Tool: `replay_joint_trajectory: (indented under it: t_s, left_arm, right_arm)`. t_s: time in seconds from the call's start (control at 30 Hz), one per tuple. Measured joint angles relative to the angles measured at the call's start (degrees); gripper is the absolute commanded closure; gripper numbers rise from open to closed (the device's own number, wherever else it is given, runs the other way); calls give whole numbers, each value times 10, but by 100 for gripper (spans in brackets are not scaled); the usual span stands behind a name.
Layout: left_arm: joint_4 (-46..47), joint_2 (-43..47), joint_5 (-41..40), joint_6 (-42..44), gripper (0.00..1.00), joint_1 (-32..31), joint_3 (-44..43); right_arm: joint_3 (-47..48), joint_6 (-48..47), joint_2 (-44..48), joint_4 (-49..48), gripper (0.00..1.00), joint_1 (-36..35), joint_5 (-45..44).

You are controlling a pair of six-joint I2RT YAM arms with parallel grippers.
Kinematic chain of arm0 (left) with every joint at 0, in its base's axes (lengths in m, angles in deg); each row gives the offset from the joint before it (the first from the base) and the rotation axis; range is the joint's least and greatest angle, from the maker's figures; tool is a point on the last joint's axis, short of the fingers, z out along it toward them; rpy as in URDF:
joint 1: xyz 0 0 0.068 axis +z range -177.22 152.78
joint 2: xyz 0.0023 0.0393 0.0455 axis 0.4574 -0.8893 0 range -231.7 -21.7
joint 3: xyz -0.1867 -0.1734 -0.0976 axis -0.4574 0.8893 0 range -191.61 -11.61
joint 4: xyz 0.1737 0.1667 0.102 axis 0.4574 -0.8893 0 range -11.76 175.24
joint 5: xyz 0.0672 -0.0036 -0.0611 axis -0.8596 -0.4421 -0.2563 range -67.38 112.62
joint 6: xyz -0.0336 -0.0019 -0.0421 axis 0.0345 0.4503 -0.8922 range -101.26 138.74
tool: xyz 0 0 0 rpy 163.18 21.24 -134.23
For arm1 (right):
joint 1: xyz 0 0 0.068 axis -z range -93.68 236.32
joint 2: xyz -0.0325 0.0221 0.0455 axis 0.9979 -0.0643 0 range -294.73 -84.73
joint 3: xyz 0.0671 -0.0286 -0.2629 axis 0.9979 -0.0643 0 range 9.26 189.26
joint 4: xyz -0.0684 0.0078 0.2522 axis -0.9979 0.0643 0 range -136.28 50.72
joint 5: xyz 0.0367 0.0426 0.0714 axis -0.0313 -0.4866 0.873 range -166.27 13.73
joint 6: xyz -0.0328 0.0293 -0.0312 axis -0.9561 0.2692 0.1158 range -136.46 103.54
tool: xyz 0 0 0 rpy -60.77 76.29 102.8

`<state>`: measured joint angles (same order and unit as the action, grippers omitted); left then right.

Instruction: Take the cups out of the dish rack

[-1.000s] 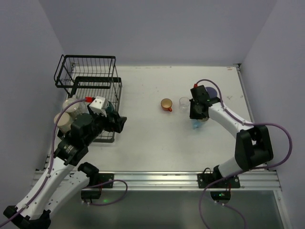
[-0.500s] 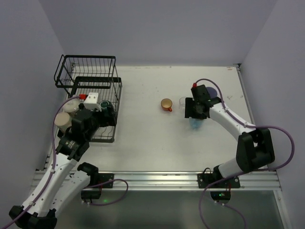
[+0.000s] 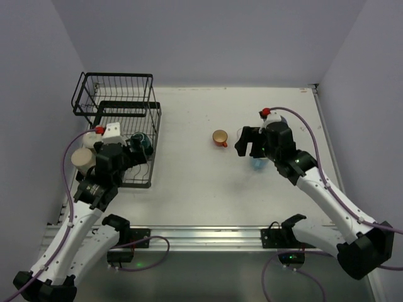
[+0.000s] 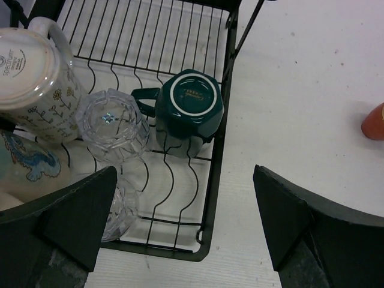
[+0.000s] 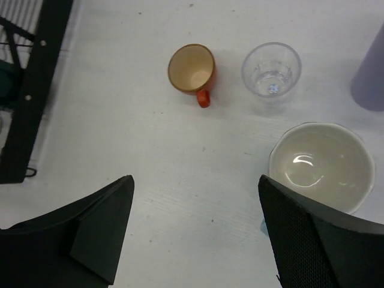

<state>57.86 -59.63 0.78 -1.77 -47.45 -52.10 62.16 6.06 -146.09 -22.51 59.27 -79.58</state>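
Observation:
The black wire dish rack (image 3: pixel 119 104) stands at the far left. On its low tray lie an upturned teal mug (image 4: pixel 192 108), two clear glasses (image 4: pixel 114 123) (image 4: pixel 120 207), a cream flowered mug (image 4: pixel 33 78) and a mug with a blue drawing (image 4: pixel 24 165). My left gripper (image 4: pixel 185 198) hovers open above the tray's near right corner, holding nothing. On the table stand a small orange cup (image 5: pixel 192 71), a clear glass (image 5: pixel 271 71), a light blue mug (image 5: pixel 318 165) and a lavender tumbler (image 5: pixel 371 72). My right gripper (image 5: pixel 195 186) is open and empty, just left of the light blue mug.
The rack's tall basket section (image 3: pixel 116 91) sits at the back left. The rack's right edge (image 5: pixel 42 78) shows at the left of the right wrist view. Side walls close in the table on left and right.
My right gripper has opened, let go of the light blue mug and drawn back from it. My left gripper has shifted left over the rack tray.

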Motion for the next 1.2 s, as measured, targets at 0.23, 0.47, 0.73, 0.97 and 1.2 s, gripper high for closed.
replay_joint_trajectory:
  t_s: [0.23, 0.47, 0.73, 0.97, 1.2]
  left_arm:
    - [14, -113, -5, -41, 0, 0, -35]
    - [54, -221, -35, -66, 1, 1, -66]
    - [79, -260, -65, -120, 4, 2, -79]
    - [84, -286, -95, -184, 5, 3, -79]
    - [94, -341, -115, -211, 5, 3, -76]
  right_arm:
    - [-92, 24, 88, -96, 16, -15, 62]
    - [-145, 39, 153, -148, 17, -18, 106]
    - [-164, 52, 178, -189, 17, -18, 152]
    - [-168, 60, 180, -198, 17, -18, 180]
    - [-169, 61, 178, -206, 17, -18, 195]
